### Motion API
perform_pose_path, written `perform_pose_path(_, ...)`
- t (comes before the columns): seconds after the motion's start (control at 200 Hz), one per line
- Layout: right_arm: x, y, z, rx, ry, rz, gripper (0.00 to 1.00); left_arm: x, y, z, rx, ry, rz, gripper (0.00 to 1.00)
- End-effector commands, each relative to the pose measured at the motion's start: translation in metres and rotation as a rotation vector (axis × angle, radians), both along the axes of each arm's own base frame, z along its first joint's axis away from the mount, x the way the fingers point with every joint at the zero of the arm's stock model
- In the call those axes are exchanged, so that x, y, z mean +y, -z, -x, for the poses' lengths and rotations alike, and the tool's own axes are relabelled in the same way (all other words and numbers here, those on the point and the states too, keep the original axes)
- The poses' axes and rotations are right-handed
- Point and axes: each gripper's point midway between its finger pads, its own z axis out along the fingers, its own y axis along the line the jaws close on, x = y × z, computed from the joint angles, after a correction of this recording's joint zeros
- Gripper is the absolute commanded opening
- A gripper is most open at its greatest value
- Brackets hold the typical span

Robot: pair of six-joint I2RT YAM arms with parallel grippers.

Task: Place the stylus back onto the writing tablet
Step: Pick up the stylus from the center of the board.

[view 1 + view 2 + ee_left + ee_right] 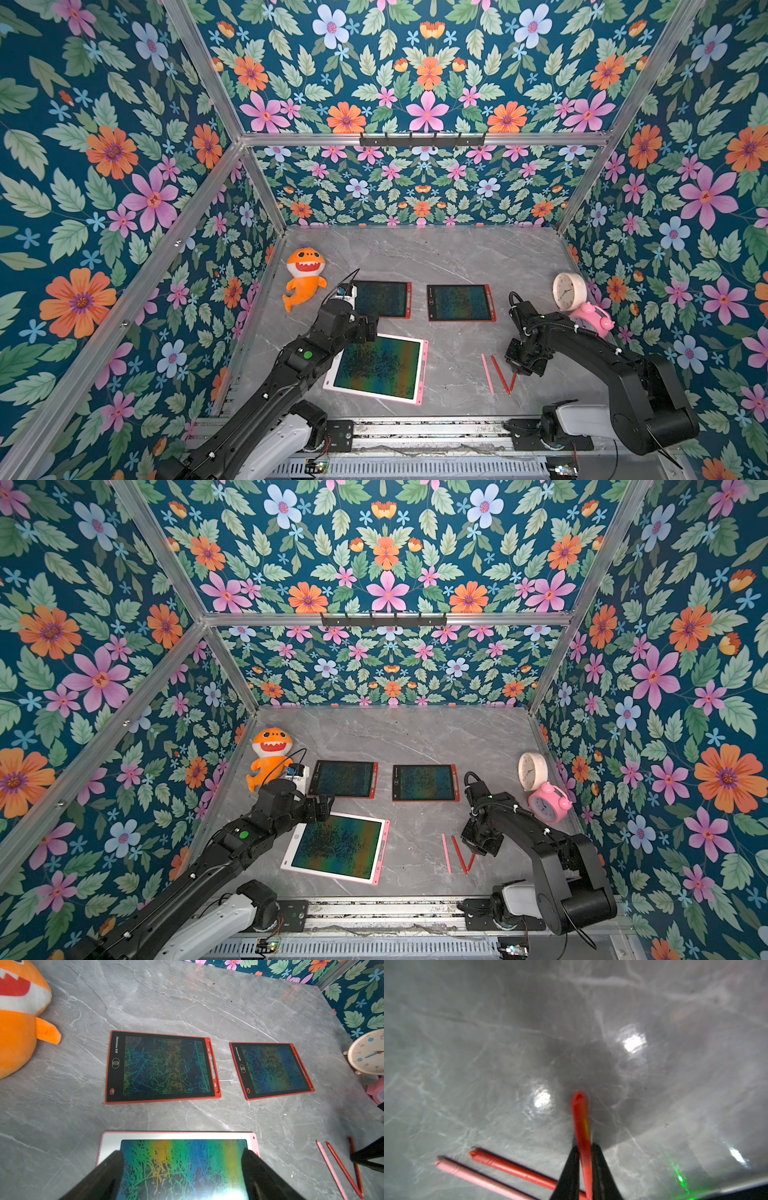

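Note:
Three writing tablets lie on the grey marble table: a pink-and-white one [380, 368] near the front, and two red-framed ones [384, 299] [460, 302] behind it. To the right lie a pink stylus [487, 374] and a red stylus [500, 374]. My right gripper [584, 1147] is shut on a second red stylus [580, 1113], which sticks out past the fingertips low over the table; in a top view it shows just below the gripper [513, 381]. My left gripper [182, 1157] hovers open over the pink tablet's [178, 1167] far left corner, holding nothing.
An orange shark plush [304, 276] sits at the back left. A white clock [568, 291] and a pink alarm clock [594, 318] stand by the right wall. Floral walls enclose the table on three sides.

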Motion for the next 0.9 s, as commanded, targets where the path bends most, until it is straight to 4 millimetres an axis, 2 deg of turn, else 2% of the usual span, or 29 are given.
perform_pose_path(0.0,-0.003,0.005,-0.009,-0.038,-0.006,0.023,0.07,0.002,0.001,0.002,0.005,-0.005,-0.013,0.93)
perform_pose_path(0.07,-0.004,0.005,-0.011,-0.046,-0.011,0.029,0.0,0.001,0.002,0.002,0.006,-0.003,-0.018,0.93)
perform_pose_path(0.345,-0.003,0.004,-0.014,-0.06,-0.039,0.023,0.0,0.001,0.005,0.001,0.012,-0.021,-0.036,0.93)
perform_pose_path(0.48,0.004,-0.003,-0.021,-0.102,-0.055,-0.015,0.0,0.0,0.006,-0.002,0.041,-0.047,-0.039,0.99)
perform_pose_path(0.62,0.019,-0.031,-0.042,-0.215,-0.119,-0.096,0.0,-0.01,0.006,-0.011,0.085,-0.053,-0.027,0.99)
perform_pose_path(0.74,0.031,-0.067,-0.067,-0.365,-0.21,-0.147,0.0,-0.027,0.012,-0.018,0.153,-0.026,-0.031,0.99)
perform_pose_path(0.895,0.035,-0.111,-0.107,-0.507,-0.355,-0.137,0.0,-0.045,0.011,-0.033,0.116,-0.023,0.002,0.95)
